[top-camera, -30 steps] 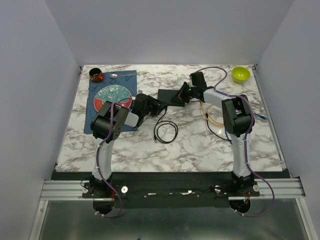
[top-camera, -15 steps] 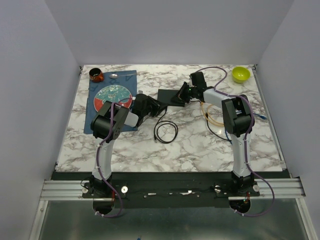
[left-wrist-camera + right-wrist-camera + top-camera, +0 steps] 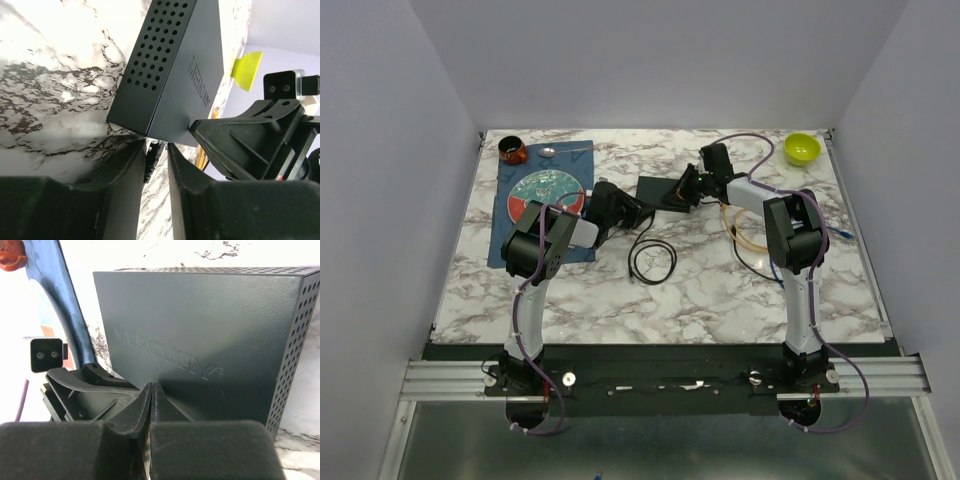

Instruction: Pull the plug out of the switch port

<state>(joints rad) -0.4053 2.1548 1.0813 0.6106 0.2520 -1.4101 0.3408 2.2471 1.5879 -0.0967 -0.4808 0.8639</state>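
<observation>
Two arms meet at the switch (image 3: pixel 662 192), which lies flat mid-way across the desk (image 3: pixel 720 285), long axis roughly left-right, plugged edge facing the front of the desk. Left jaws are closing around the plug (image 3: pixel 152 161) at the switch's corner, across it; right jaws are pressed together, tips on the switch top. Judged pull line: toward the front of the desk, away from the switch.
</observation>
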